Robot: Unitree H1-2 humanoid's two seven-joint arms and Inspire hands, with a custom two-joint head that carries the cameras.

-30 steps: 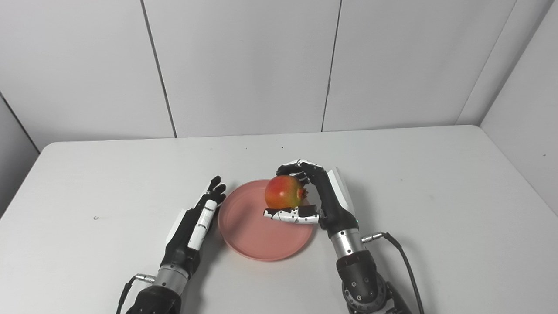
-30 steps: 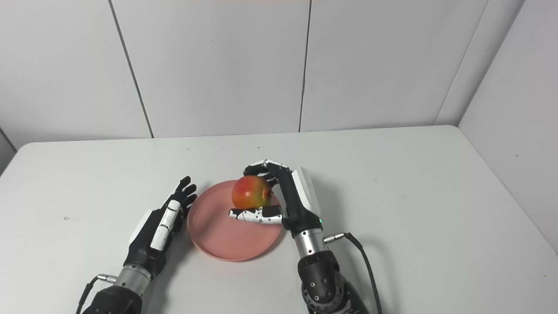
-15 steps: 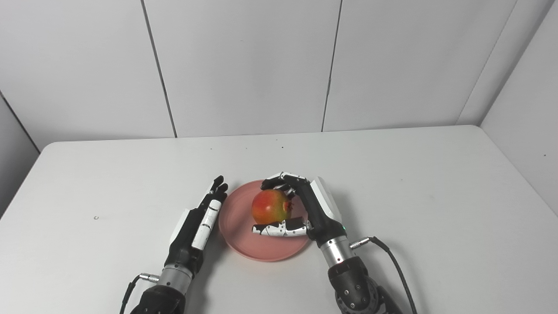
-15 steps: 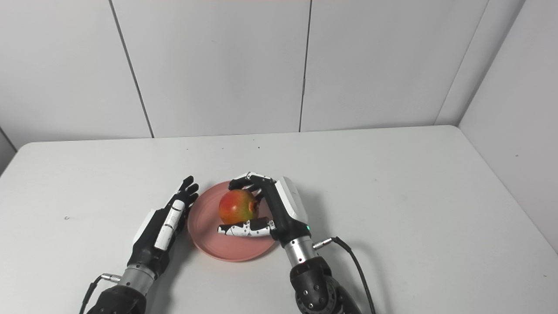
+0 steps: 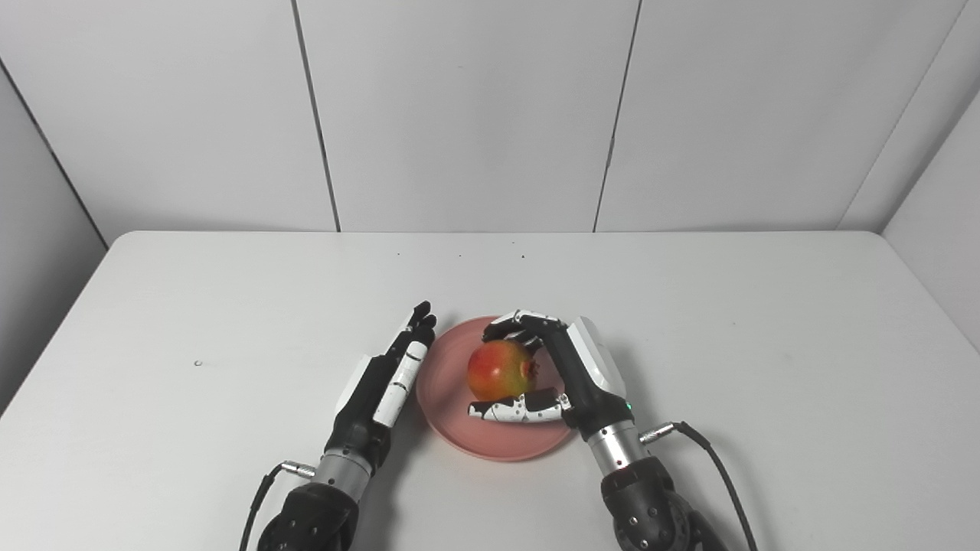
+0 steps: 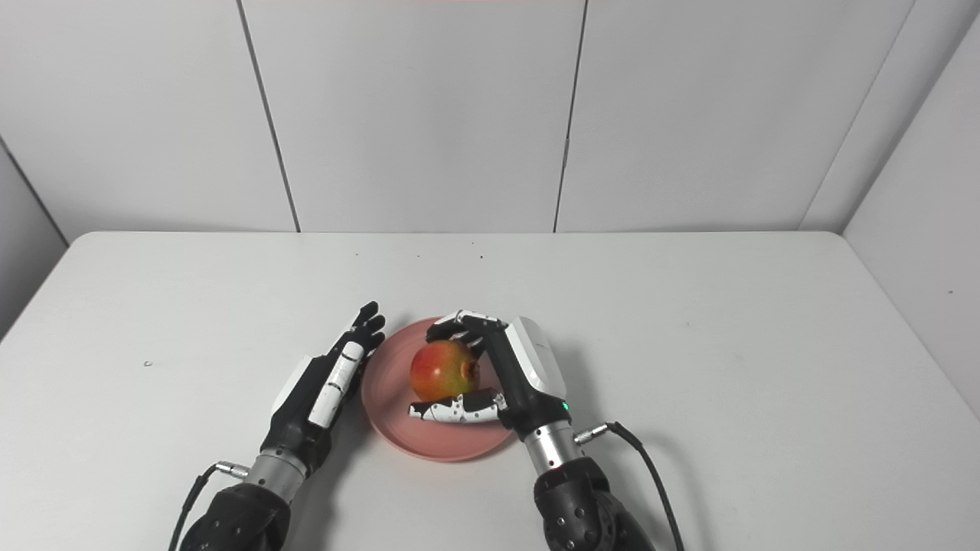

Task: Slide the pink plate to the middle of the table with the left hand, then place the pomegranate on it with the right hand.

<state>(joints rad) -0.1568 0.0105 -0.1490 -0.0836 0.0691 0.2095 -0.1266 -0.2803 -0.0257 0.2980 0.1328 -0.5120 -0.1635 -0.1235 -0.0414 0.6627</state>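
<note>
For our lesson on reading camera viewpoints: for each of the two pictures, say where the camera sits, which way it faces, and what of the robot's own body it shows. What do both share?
Left eye view: on the head, looking down and forward at the table; both forearms enter from the bottom.
Right eye view: beside it, facing the same way; the scene sits further left.
Shared: left robot hand open beside the pink plate, right robot hand around the pomegranate.
</note>
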